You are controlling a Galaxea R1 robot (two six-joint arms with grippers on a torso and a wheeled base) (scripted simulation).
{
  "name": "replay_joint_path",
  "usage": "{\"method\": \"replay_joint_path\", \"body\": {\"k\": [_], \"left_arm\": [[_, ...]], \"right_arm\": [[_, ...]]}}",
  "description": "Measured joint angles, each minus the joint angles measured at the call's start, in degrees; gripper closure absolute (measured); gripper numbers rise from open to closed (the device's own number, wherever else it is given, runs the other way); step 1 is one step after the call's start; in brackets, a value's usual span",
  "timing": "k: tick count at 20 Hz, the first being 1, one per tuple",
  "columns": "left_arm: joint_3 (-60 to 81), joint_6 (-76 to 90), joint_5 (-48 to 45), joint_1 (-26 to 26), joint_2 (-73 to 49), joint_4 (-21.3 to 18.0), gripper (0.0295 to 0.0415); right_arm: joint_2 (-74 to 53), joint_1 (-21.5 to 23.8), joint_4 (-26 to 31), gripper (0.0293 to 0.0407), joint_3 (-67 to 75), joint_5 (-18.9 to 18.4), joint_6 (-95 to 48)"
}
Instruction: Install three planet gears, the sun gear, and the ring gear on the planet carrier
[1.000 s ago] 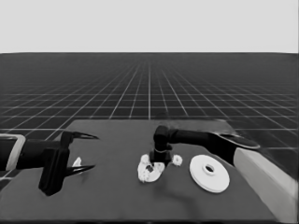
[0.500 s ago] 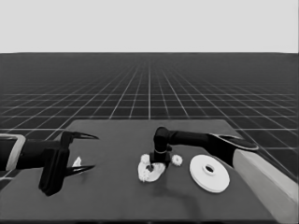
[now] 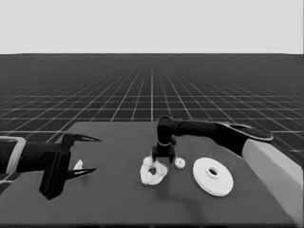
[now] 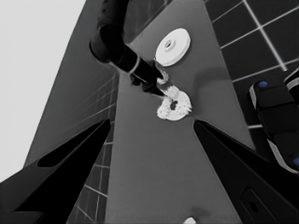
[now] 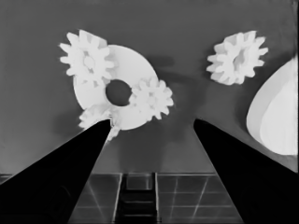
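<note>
I see the table [image 3: 118, 199] with bare room in front; the larger round part [image 3: 213, 176] lies flat toward its right side, apart from the rest; the smaller round part [image 5: 133, 74] lies at the middle, directly under my right pincer [image 3: 162, 159], whose fingers are spread and hold nothing; three gears [image 5: 150, 98] sit on it; a fourth gear [image 5: 237, 57] lies just beside; the right arm reaches in bent downward; my left pincer [image 3: 85, 154] waits released over the left end.

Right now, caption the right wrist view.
Open right end effector above smaller round part carrying three gears; fourth gear beside it.
</note>
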Motion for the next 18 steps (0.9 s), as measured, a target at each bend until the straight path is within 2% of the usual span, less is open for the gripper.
{"method": "replay_joint_path", "body": {"k": [6,9,16,18], "left_arm": [[0.00,0.00,0.00,0.00,0.00,0.00,0.0326],[0.00,0.00,0.00,0.00,0.00,0.00,0.0326],[0.00,0.00,0.00,0.00,0.00,0.00,0.0326],[0.00,0.00,0.00,0.00,0.00,0.00,0.0326]], "right_arm": [[-0.05,1.04,1.10,0.0315,0.25,-0.20,0.15],[-10.36,2.84,3.42,0.0315,-2.19,1.29,-12.44],[-11.91,3.11,4.00,0.0315,-4.67,1.60,-16.59],[-10.45,-3.87,-1.95,0.0315,-8.68,5.40,-18.57]]}}
